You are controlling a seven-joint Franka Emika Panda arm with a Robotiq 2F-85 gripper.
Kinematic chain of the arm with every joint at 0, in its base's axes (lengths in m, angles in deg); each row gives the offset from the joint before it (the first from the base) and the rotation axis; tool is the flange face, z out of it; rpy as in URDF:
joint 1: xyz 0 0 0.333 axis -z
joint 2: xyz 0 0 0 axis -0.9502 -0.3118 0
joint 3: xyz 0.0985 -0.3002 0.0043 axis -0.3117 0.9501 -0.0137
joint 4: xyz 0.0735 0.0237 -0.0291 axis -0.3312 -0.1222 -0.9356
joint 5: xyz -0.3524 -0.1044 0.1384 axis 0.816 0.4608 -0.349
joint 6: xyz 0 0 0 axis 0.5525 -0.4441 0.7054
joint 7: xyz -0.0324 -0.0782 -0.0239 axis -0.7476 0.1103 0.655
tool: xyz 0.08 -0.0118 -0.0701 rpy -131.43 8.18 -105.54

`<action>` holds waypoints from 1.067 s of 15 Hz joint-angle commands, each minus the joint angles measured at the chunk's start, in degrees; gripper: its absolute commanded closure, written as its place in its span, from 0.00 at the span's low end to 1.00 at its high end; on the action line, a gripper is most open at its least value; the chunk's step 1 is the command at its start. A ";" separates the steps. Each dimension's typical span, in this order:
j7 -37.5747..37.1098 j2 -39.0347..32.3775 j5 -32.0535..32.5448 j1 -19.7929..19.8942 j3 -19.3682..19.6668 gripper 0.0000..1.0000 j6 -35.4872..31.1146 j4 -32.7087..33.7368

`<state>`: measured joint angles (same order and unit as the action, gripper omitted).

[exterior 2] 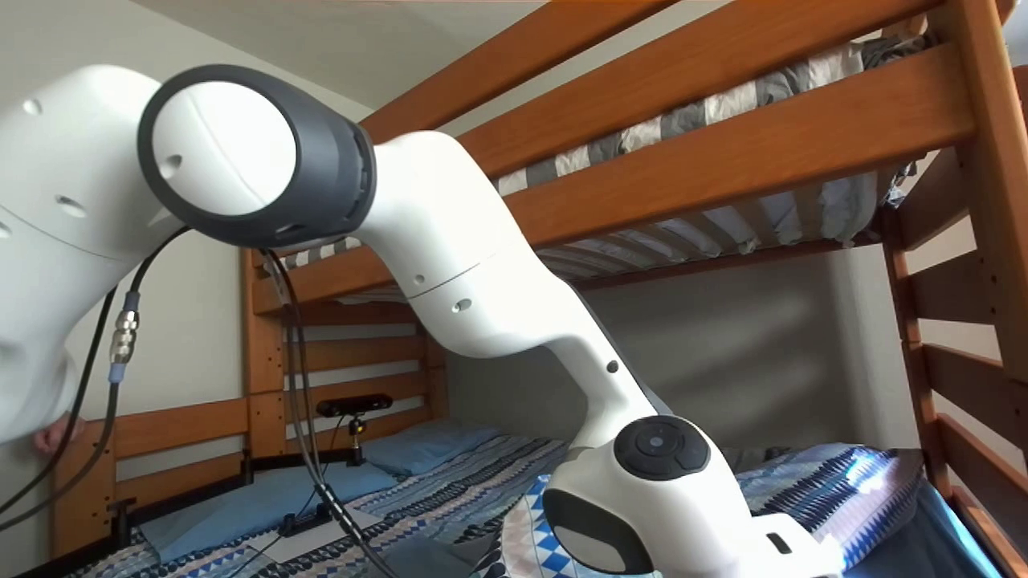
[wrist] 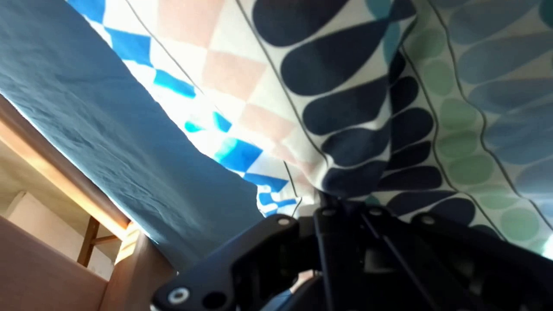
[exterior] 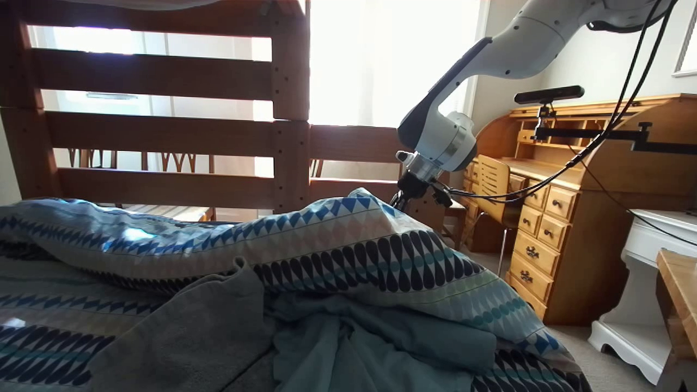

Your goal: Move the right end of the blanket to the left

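In the wrist view the claw (wrist: 339,207) pinches a gathered fold of the patterned blanket (wrist: 345,99), navy teardrops and blue diamonds spreading from 10 to 3 o'clock, creased blue cloth (wrist: 142,164) toward 9. In an exterior view the blanket lies humped over the wooden bunk bed (exterior: 163,132) at 4 to 9 o'clock, with a roll-top desk (exterior: 615,179), drawers (exterior: 536,254) closed, at 3; blue pillows (exterior 2: 265,510), about 7, show only in an exterior view.

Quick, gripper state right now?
Gripper: closed, holding a bunched fold of the blanket.
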<state>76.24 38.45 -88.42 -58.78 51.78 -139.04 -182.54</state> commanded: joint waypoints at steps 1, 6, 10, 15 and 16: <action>1.34 3.44 -1.63 0.53 -2.73 0.98 -4.88 -5.74; 2.16 10.16 -1.76 4.36 -8.68 0.98 -9.28 -16.91; 3.34 15.82 -1.13 9.96 -15.98 0.98 -9.66 -25.62; 5.31 20.00 -0.73 18.27 -25.81 0.98 -4.84 -33.00; 6.08 20.12 -0.69 20.23 -28.16 0.98 -3.16 -33.97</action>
<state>79.97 55.24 -88.72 -43.89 29.43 -146.57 -211.57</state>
